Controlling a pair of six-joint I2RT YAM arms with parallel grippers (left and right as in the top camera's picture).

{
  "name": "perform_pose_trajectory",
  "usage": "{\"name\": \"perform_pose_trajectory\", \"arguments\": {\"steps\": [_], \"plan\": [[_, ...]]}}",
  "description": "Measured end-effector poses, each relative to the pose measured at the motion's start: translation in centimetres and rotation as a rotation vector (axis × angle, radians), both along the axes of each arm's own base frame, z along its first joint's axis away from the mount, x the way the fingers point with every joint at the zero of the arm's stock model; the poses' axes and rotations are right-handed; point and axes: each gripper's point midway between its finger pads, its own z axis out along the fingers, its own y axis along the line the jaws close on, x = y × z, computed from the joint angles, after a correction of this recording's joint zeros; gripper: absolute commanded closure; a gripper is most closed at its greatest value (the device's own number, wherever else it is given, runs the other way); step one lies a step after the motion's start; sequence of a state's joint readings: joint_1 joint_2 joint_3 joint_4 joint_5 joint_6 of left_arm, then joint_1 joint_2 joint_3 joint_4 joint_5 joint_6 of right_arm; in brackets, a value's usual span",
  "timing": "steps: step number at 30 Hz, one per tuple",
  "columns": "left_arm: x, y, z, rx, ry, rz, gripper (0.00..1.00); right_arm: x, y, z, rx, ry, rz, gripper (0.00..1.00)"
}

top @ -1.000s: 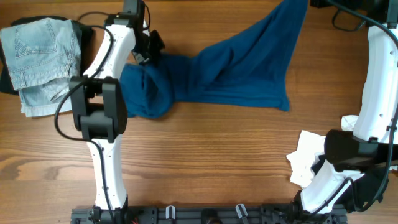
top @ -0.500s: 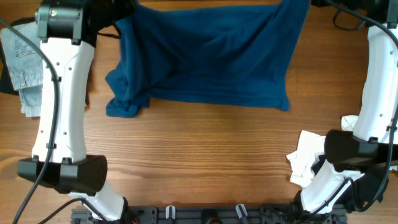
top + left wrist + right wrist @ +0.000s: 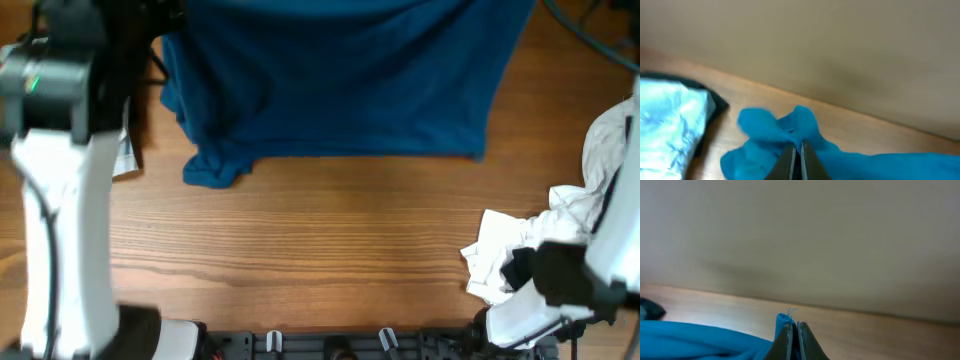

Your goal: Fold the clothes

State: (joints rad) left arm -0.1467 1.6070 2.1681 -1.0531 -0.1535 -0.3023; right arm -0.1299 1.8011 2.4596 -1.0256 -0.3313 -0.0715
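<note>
1. The left tool (image 3: pixel 797 150) has its jaws pressed together, pinching a bunched fold of the dark blue shirt (image 3: pixel 340 80) at the tips; the cloth puffs out above and to either side of the fingers.
2. The right tool (image 3: pixel 794 330) is likewise closed; a narrow edge of the same shirt stands up between its tips, with the rest trailing off to the left.
3. From overhead, the shirt spreads broadly across the far part of the desk (image 3: pixel 330 230); its top edge runs out of frame; its near hem lies fairly straight, with the near left corner rumpled.
4. The pale denim (image 3: pixel 670 120) lies at the left of the left wrist view, with a black piece (image 3: pixel 715 107) showing under its edge.
5. A crumpled white piece (image 3: pixel 500 250) lies at the near right of the desk, beside the right arm (image 3: pixel 560 280).
</note>
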Motion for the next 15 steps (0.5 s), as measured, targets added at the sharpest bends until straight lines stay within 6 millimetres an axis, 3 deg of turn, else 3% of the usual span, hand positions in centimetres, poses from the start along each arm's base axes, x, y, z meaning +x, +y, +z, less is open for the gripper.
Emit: {"name": "perform_pose_trajectory", "arguments": {"steps": [2,6,9,15], "plan": [[-2.8,-0.7,3.0,0.028,-0.078,-0.019,0.96,-2.8,0.4,3.0,-0.009,-0.067,0.000,0.96],[-7.7,-2.4,7.2,0.066,-0.199,-0.059,0.96,-7.9,1.0,7.0,-0.022,-0.162,0.000,0.96],[-11.6,-2.9,9.7,0.082,-0.277,-0.067,0.96,-11.5,1.5,8.6,-0.026,-0.195,0.001,0.96],[-16.9,-2.3,11.7,0.099,-0.351,-0.076,0.96,-16.3,2.1,10.5,-0.033,-0.248,0.000,0.96]]}}
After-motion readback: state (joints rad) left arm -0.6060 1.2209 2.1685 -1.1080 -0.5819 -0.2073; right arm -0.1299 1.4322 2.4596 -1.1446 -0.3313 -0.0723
